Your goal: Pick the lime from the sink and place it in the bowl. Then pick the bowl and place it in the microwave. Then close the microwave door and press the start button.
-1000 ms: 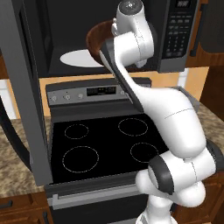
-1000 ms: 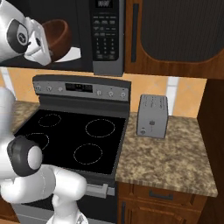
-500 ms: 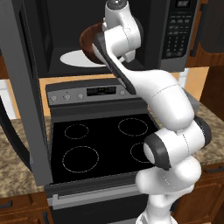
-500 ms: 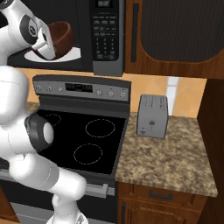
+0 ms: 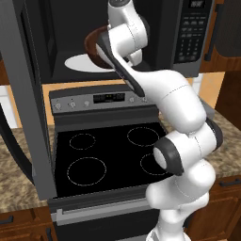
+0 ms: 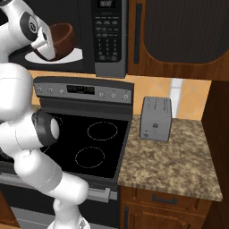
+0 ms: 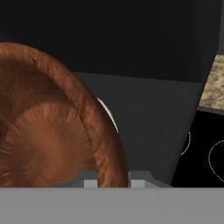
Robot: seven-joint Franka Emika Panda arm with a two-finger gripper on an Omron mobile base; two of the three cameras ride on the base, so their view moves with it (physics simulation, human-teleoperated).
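The microwave door (image 5: 23, 99) stands swung wide at the far left of the microwave (image 5: 155, 33), its dark-grey frame hanging down past the left edge of the stove (image 5: 108, 155). Right of the door the cavity is open, with the white turntable plate (image 5: 82, 62) lying on its floor. The bowl (image 5: 95, 46) sits in that opening, over the right part of the plate, low in the cavity. From the right base view the bowl (image 6: 61, 38) is tilted, its glossy inside facing right toward the keypad panel (image 6: 107, 31), and it looks held just above the plate (image 6: 74, 54), though whether it touches is hard to tell. The gripper (image 7: 108, 183) pinches the bowl's rim (image 7: 94, 127), one fingertip on each side of the wall. The lime cannot be made out inside the bowl; the visible inside is bare wood.

Below the microwave, the stove's black glass top is bare, four ring burners drawn on it, and its control strip (image 6: 82, 89) runs just under the cavity. Right of the stove lies a speckled granite counter (image 6: 179, 165), and a grey toaster (image 6: 156, 118) stands on it near the back wall. Dark wooden cabinets (image 6: 179, 36) hang right of the microwave above the toaster.
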